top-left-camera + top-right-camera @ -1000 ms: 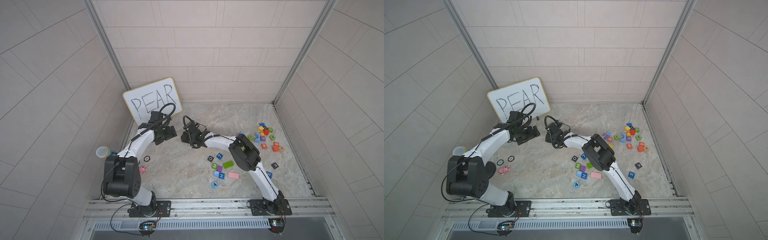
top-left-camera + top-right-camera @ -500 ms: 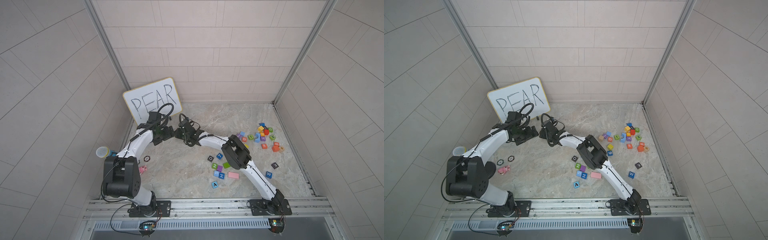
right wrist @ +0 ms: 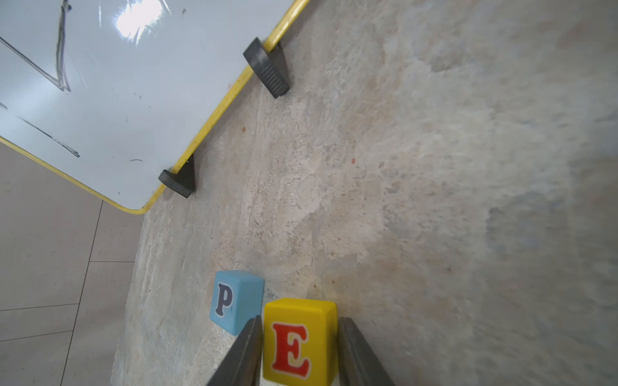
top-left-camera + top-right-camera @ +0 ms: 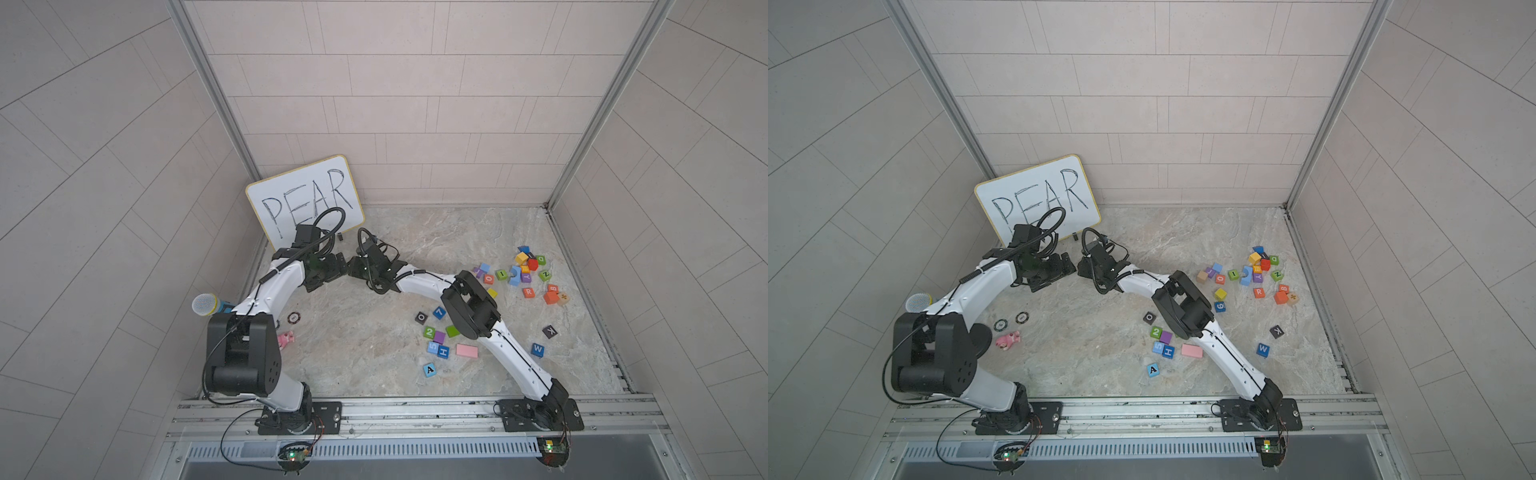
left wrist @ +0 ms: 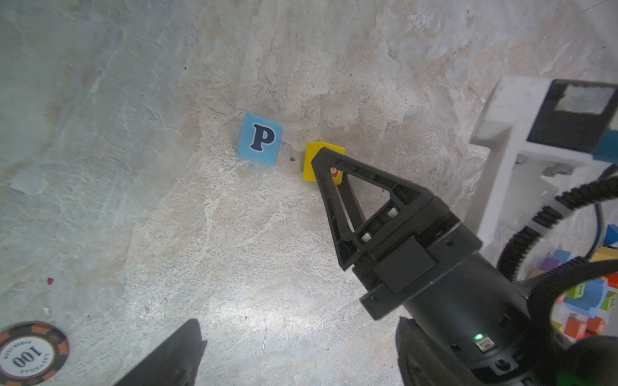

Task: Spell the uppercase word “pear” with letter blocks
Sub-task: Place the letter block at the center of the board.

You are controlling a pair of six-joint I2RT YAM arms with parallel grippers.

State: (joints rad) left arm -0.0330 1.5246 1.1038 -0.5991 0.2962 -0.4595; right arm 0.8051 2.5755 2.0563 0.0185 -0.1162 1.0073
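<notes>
Right wrist view: right gripper (image 3: 299,320) straddles the yellow E block (image 3: 299,344), one finger close against each side face; I cannot tell whether they press or stand just clear (block looks seated on the surface (image 3: 434,200)). Light blue P block (image 3: 234,300) sits just beside E with a slim gap between, both near the far left corner in front of the whiteboard (image 3: 100,100). Left gripper (image 5: 297,341) hangs nearby, jaws wide apart, empty. A block (image 4: 429,369) lies near the front edge; R block (image 4: 528,292) sits by the loose pile toward the right edge. Judgement: small painted cubes, light and stiff, nothing fragile; glossy paint may slip, so pinch two opposite side faces low, letter up. Tight spot: the finger between P and E has little room, and spreading wide could nudge P. Bare surface beyond E, away from P, leaves room for A and R.
</notes>
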